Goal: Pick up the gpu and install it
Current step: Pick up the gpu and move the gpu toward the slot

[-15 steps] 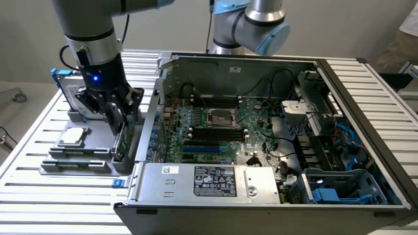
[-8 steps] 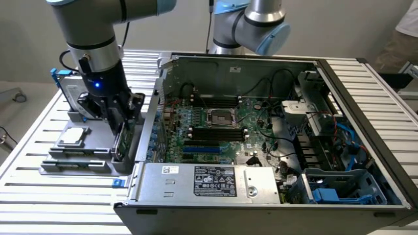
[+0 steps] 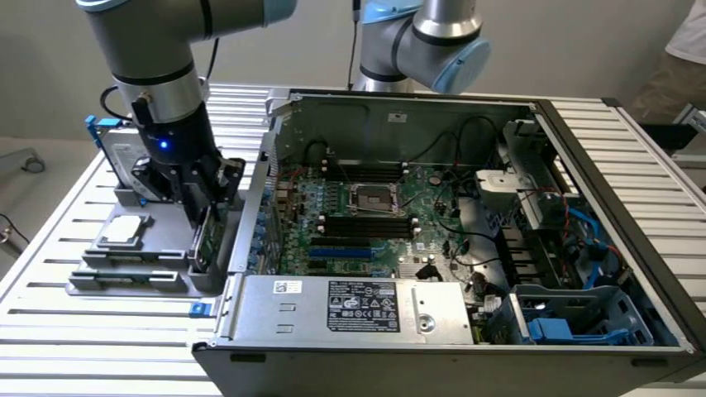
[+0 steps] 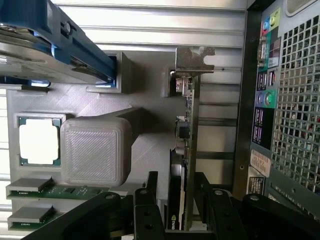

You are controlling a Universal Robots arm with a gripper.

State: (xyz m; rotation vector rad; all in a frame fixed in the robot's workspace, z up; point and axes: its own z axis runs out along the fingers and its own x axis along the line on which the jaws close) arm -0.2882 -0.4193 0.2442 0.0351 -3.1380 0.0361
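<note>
The gpu [image 4: 189, 130] stands on edge in a slot of the grey parts holder [image 3: 155, 217], its silver end bracket [image 4: 194, 59] away from the wrist. Its green board faces the computer case [image 3: 617, 248] and its black shroud faces the other way. In the exterior view the gpu [image 3: 203, 241] shows as a thin green edge under the arm, at the left of the case. My gripper [image 4: 176, 177] hangs over it, open, with one black finger on each side of the card and a gap on the shroud side. The gripper [image 3: 205, 198] is low over the holder.
The holder also carries a square silver chip [image 4: 39, 141], a hard drive in a blue frame [image 4: 55, 47] and memory sticks [image 4: 42, 189]. The open case shows its motherboard [image 3: 375, 207]. A second arm [image 3: 431, 41] stands behind it. A person [image 3: 686, 58] is at the far right.
</note>
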